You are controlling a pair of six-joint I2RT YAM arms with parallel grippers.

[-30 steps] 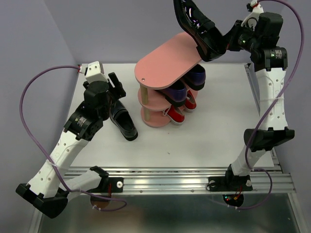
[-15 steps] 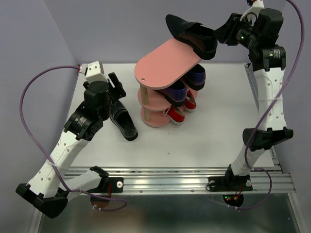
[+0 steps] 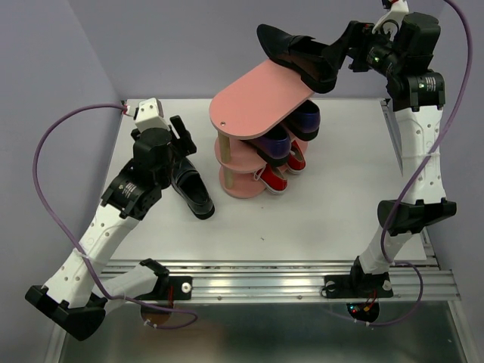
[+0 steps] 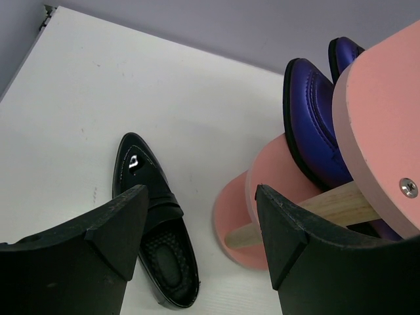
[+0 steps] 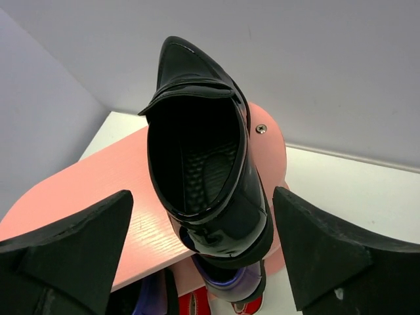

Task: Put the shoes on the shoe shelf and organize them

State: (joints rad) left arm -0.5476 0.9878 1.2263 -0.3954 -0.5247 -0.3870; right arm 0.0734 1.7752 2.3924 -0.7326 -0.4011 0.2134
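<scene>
The pink shoe shelf [image 3: 257, 98] stands mid-table. One black loafer [image 3: 296, 56] lies on the far end of its top board [image 5: 92, 197], heel jutting over the edge. My right gripper [image 3: 342, 54] is open, its fingers either side of the loafer's [image 5: 200, 164] heel, with a gap on both sides. The purple pair [image 3: 278, 141] sits on the middle tier and the red sneakers [image 3: 275, 178] on the bottom one. The other black loafer [image 3: 193, 190] lies on the table left of the shelf. My left gripper [image 3: 178, 141] hovers open over that loafer [image 4: 154, 216], holding nothing.
The table's white surface [image 3: 302, 219] stretches in front of the shelf. Purple walls close in on the left and back. A wooden post [image 4: 328, 207] of the shelf shows beside my left gripper's right finger [image 4: 295, 243].
My right gripper has lowered the tilted black loafer onto the top board and opened, letting it go. The left arm has barely moved.
</scene>
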